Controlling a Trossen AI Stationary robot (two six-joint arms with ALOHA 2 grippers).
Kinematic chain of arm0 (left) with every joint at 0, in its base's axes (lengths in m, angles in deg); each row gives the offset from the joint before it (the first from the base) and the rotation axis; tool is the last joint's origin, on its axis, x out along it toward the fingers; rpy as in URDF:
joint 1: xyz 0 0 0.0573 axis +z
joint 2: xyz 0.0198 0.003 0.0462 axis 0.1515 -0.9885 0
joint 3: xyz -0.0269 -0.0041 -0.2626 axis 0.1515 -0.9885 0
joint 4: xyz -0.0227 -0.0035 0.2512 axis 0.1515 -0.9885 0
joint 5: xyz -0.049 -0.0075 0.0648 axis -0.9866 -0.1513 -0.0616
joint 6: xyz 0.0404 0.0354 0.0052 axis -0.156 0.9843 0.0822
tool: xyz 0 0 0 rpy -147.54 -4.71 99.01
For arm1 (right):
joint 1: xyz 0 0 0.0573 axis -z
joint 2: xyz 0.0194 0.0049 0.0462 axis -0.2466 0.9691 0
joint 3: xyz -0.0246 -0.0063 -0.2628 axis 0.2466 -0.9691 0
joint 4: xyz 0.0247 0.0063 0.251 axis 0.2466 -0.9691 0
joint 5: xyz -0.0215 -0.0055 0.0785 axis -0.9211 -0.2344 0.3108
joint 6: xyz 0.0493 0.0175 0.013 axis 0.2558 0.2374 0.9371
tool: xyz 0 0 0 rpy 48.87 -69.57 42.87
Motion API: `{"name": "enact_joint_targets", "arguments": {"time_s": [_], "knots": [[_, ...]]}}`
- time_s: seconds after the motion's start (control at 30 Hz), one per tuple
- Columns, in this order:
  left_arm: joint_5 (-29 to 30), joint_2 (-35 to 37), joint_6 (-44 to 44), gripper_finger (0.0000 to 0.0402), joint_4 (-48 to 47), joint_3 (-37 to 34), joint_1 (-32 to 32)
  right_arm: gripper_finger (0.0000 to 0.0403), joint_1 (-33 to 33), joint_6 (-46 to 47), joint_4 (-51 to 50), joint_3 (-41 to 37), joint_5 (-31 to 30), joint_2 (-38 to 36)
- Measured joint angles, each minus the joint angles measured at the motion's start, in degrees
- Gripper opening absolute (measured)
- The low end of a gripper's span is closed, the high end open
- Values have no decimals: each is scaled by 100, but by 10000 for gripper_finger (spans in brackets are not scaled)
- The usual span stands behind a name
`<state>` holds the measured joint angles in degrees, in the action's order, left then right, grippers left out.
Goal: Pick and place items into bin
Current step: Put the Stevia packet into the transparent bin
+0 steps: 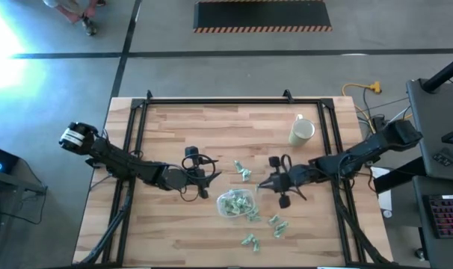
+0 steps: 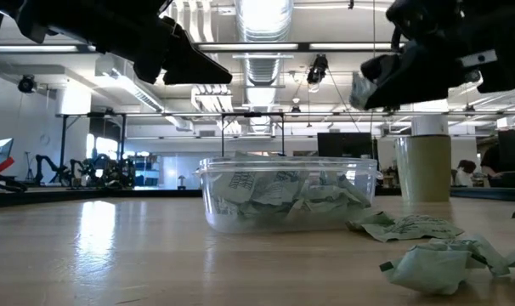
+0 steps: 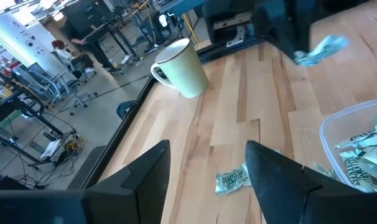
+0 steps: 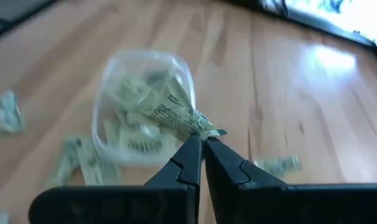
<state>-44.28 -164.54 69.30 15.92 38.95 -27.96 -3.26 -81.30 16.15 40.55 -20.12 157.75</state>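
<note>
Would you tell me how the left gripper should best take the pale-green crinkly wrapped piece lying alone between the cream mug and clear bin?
Come straight down with the open left gripper and pinch the pale-green wrapped piece across its narrow middle: it lies flat on the bare wooden table, apart from the clear plastic bin.

My wooden table (image 1: 174, 127) carries the bin (image 1: 235, 203) at lower centre, loose items (image 1: 262, 228) scattered lower right of it, and a cream mug (image 1: 301, 131) upper right
</note>
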Motion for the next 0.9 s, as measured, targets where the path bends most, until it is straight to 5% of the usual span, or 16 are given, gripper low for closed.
{"name": "enact_joint_targets", "arguments": {"time_s": [0.43,0.9], "knots": [[0,0,0,192,-5,0,-4,9,-109,-531,877,645,204,1613],[-6,0,-123,192,-41,-7,0,15,-109,-580,-128,1571,668,2448]]}}
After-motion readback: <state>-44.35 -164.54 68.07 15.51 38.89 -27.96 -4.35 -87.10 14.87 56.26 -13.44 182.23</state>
